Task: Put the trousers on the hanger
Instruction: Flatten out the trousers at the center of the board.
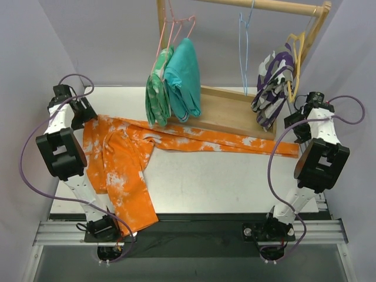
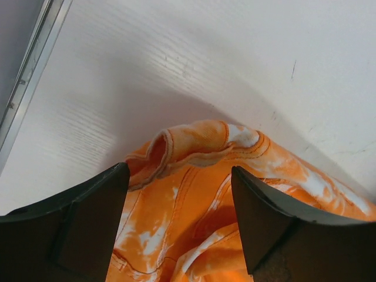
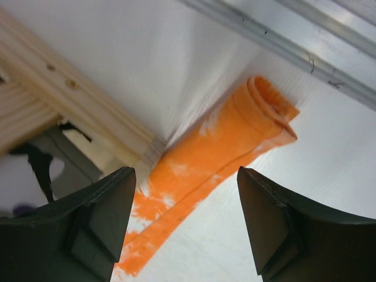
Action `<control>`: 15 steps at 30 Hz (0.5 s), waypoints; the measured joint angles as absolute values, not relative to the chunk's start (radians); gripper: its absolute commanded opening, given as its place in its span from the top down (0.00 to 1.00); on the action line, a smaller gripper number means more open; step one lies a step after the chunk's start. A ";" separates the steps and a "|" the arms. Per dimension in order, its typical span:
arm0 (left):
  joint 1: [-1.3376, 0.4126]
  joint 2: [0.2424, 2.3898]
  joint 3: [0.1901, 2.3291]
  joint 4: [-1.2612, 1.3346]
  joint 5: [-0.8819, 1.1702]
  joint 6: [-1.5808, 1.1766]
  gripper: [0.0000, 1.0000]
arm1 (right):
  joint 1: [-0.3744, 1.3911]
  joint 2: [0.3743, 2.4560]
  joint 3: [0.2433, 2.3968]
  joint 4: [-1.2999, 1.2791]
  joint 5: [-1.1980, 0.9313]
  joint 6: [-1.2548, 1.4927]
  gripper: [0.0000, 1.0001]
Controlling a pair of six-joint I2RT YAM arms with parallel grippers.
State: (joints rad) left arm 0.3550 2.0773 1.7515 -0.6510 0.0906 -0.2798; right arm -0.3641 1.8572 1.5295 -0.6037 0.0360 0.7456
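The orange trousers (image 1: 123, 158) with white splotches lie on the white table (image 1: 223, 182). One leg runs right along the rack base to its end (image 1: 288, 150); the other hangs over the near edge. The light-blue hanger (image 1: 244, 44) hangs from the wooden rail, empty. My left gripper (image 1: 88, 111) is open over the waistband corner (image 2: 176, 147), its fingers (image 2: 88, 223) either side of the cloth. My right gripper (image 1: 299, 126) is open above the far leg end (image 3: 258, 117), holding nothing.
A wooden rack (image 1: 235, 111) stands at the back with a rail across the top. Pink hangers (image 1: 176, 29) carry a teal garment (image 1: 183, 79) and a green one. A yellow hanger (image 1: 296, 59) carries a purple-and-white garment (image 1: 271, 85). The rack base (image 3: 76, 106) lies left of the right gripper.
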 measured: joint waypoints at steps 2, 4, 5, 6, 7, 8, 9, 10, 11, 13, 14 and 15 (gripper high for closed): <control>0.354 2.027 1.681 -0.633 0.091 -0.280 0.16 | -0.336 1.792 1.464 -0.599 0.033 0.723 0.29; 0.352 1.956 1.596 -0.623 0.091 -0.280 0.15 | -0.307 1.713 1.385 -0.594 0.021 0.706 0.28; 0.352 1.927 1.566 -0.620 0.092 -0.280 0.15 | -0.297 1.684 1.352 -0.585 0.012 0.704 0.28; 0.351 1.890 1.526 -0.616 0.091 -0.279 0.14 | -0.289 1.650 1.308 -0.574 -0.001 0.702 0.28; 0.349 1.848 1.483 -0.616 0.090 -0.280 0.14 | -0.287 1.621 1.269 -0.572 -0.014 0.702 0.28; 0.349 1.811 1.446 -0.609 0.087 -0.279 0.13 | -0.288 1.602 1.233 -0.568 -0.021 0.702 0.28; 0.349 1.776 1.410 -0.604 0.084 -0.280 0.13 | -0.293 1.588 1.196 -0.563 -0.032 0.702 0.28; 0.348 1.743 1.378 -0.602 0.083 -0.280 0.13 | -0.295 1.587 1.172 -0.561 -0.041 0.702 0.28; 0.348 1.715 1.348 -0.596 0.083 -0.282 0.14 | -0.295 1.588 1.150 -0.552 -0.051 0.702 0.28; 0.345 1.663 1.282 -0.578 0.086 -0.287 0.13 | -0.294 1.591 1.112 -0.539 -0.068 0.702 0.28; 0.342 1.649 1.260 -0.571 0.087 -0.292 0.13 | -0.289 1.594 1.096 -0.532 -0.078 0.702 0.28; 0.337 1.635 1.236 -0.563 0.088 -0.299 0.13 | -0.284 1.596 1.089 -0.527 -0.084 0.702 0.28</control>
State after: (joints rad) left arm 0.3374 1.6352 1.2358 -0.5629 0.0879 -0.2985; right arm -0.2840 1.5955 1.0885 -0.5274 -0.0845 0.7017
